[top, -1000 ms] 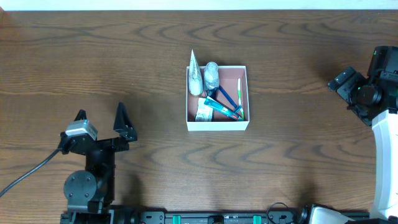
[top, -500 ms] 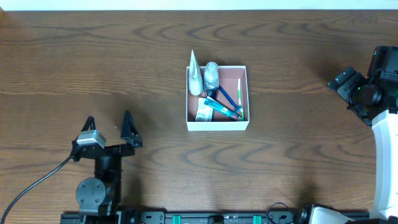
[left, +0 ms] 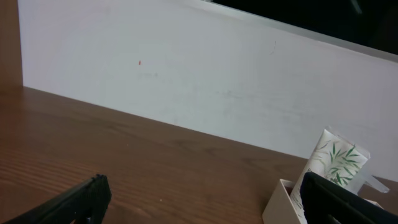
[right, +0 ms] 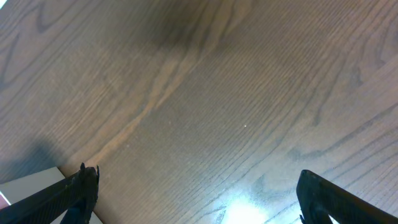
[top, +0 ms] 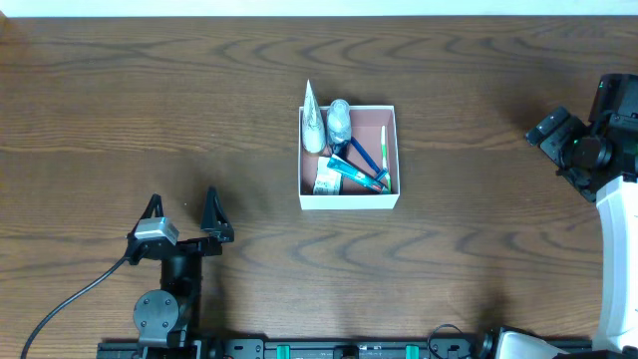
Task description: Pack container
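The container is a square white box in the middle of the table. In it lie a white leaf-print tube that sticks out over the far left corner, a silvery bottle, a blue tube and a green toothbrush. My left gripper hovers open and empty near the front left, well clear of the box. The left wrist view shows the container's corner and the leaf-print tube behind the right finger. My right gripper is open over bare wood at the far right.
The wooden table surrounds the box. The right arm with its white base stands at the right edge. A black cable trails from the left arm. A white wall bounds the far side. A white corner shows at lower left.
The left arm has drawn back toward the front edge and a little to the right, its jaws still open. The right arm and the container have not moved.
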{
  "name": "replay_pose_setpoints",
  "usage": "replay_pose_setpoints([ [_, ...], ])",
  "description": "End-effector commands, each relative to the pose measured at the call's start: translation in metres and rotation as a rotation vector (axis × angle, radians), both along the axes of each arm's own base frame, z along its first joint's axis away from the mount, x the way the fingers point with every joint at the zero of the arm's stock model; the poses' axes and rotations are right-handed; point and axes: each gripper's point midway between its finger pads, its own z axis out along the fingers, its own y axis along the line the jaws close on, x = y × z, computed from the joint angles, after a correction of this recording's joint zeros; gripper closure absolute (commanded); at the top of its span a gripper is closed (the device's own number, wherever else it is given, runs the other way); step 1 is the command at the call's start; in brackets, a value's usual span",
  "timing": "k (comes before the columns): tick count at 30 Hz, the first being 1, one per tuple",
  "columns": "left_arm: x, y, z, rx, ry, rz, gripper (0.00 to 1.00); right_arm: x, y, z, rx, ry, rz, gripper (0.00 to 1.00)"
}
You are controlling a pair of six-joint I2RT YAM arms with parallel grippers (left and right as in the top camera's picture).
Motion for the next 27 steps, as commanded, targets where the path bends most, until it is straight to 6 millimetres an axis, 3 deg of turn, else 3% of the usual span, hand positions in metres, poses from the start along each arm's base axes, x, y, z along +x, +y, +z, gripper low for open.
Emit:
replay_pose_setpoints([
  [1, 0.000, -0.002, -0.003, 0.004, 0.002, -0.010, 0.02, 0.002, -0.002, 0.005, 0.004, -0.016, -0.019, 0.01],
  [7, 0.005, -0.002, -0.042, 0.010, 0.107, -0.012, 0.02, 0.002, -0.002, 0.005, 0.004, -0.016, -0.019, 0.01],
  [15, 0.001, -0.002, -0.077, 0.034, 0.250, -0.010, 0.02, 0.002, -0.002, 0.005, 0.004, -0.016, -0.019, 0.01],
  [27, 0.002, -0.002, -0.076, 0.067, 0.246, -0.014, 0.02, 0.002, -0.002, 0.005, 0.004, -0.016, -0.019, 0.01],
])
